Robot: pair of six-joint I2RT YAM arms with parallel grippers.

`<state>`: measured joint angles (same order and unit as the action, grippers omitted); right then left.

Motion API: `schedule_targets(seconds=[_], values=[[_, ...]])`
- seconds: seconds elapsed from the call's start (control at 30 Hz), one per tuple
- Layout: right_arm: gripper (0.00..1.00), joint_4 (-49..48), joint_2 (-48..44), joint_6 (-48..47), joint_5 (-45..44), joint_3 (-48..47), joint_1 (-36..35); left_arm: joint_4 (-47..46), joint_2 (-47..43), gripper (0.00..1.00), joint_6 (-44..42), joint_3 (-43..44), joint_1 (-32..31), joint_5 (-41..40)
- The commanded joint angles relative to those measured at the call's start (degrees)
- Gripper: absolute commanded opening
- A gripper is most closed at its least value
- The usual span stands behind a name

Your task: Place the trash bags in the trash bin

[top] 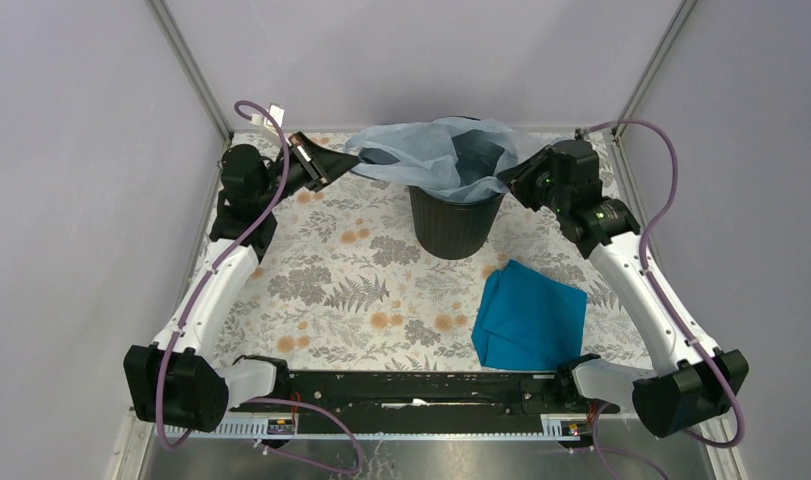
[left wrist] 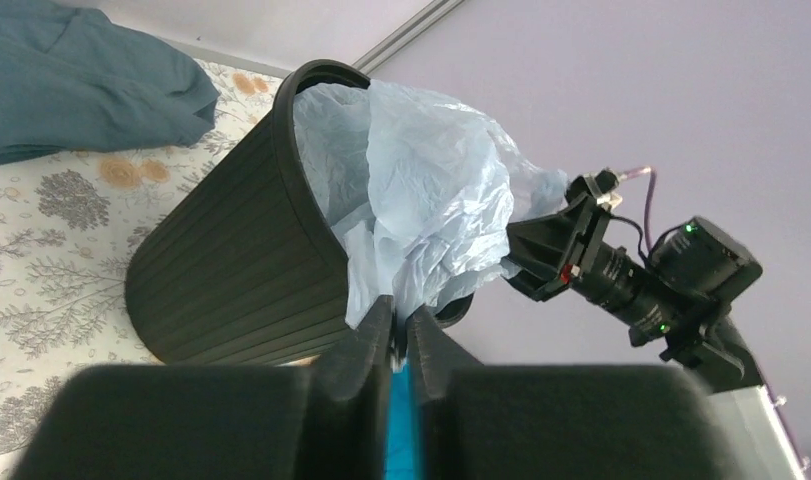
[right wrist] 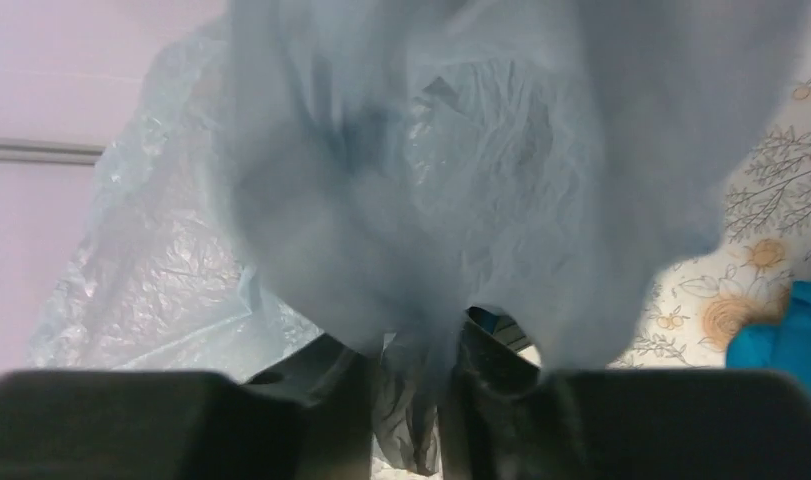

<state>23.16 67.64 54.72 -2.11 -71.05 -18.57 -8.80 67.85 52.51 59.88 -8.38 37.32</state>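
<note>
The black trash bin (top: 456, 222) stands at the back middle of the table. A pale blue trash bag (top: 431, 155) is spread over its mouth, sagging inside and spilling past the left rim. My left gripper (top: 326, 162) is left of the bin, shut on the bag's left edge; in the left wrist view its jaws (left wrist: 401, 318) pinch the film beside the bin (left wrist: 241, 270). My right gripper (top: 516, 180) is at the bag's right edge. In the right wrist view the bag (right wrist: 431, 180) fills the frame, and a fold hangs between the parted fingers of the right gripper (right wrist: 418, 342).
A bright teal cloth (top: 529, 315) lies folded on the floral table cover (top: 331, 280), in front of the bin to the right. Grey walls and metal corner posts close in the back and sides. The arm bases sit along the near edge.
</note>
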Motion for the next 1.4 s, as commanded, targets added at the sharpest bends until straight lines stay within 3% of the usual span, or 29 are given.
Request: schedule_targets(seconds=[0.0,0.03,0.13,0.23,0.3,0.37,0.4,0.5,0.63,0.73,0.87,0.97,1.1,1.2,1.27,1.37], values=[[0.14,-7.2,0.7,3.6,-1.0,-0.1,-0.9,-3.2,-1.3,0.22,0.0,1.0,0.3,2.1],[0.09,-6.9,0.8,2.2,-0.1,-0.5,-1.1,-3.3,-1.5,0.32,0.0,0.9,0.2,2.7],[0.08,-11.8,-2.0,-5.6,6.2,0.8,-1.2,-4.8,-2.5,0.66,-0.2,-0.6,-1.7,3.0],[0.05,-16.1,-5.6,-8.8,7.1,3.8,-1.2,-4.5,-1.7,0.91,-1.4,-0.5,-5.3,-0.3],[0.03,-13.1,-5.6,-11.2,7.2,1.1,-1.1,-4.0,-0.1,0.98,-1.9,0.4,-7.0,-1.7],[0.02,-10.9,-5.0,-12.6,8.3,-0.5,-1.1,-3.5,1.4,0.99,-2.6,1.2,-8.1,-3.3],[0.00,-11.0,-4.9,-13.2,8.9,-0.7,-1.1,-3.4,2.1,0.98,-2.9,1.6,-8.6,-3.5],[0.00,-12.6,-6.0,-16.5,10.4,0.3,-1.1,-2.3,3.3,0.75,-5.2,3.2,-8.8,-5.7],[0.00,-8.9,-8.0,-25.2,4.2,1.6,-1.1,7.3,4.2,0.21,-12.8,8.0,-8.0,-14.0],[0.02,-5.9,-9.2,-31.5,1.0,2.7,-1.1,11.3,5.0,0.01,-13.8,9.9,-5.3,-14.8],[0.01,-6.8,-13.8,-37.8,-8.0,8.5,-1.1,11.7,4.0,0.00,-13.6,9.8,-2.1,-12.5],[0.01,-5.8,-13.7,-39.5,-6.5,8.8,-1.1,11.7,2.9,0.01,-13.0,10.5,-1.2,-9.5],[0.02,-9.1,-11.2,-38.5,6.7,9.3,-1.1,2.6,2.0,0.29,-9.6,9.0,-1.6,6.1],[0.02,-10.8,-10.6,-37.5,8.9,8.6,-1.1,2.4,0.0,0.35,-11.4,8.1,-1.8,6.2],[0.02,-11.3,-10.6,-37.6,8.0,8.0,-1.1,4.8,-0.7,0.27,-14.0,8.5,-1.8,1.3],[0.02,-12.7,-10.3,-39.5,6.0,8.1,-1.1,3.2,1.9,0.00,-12.6,10.9,-1.8,0.0]])
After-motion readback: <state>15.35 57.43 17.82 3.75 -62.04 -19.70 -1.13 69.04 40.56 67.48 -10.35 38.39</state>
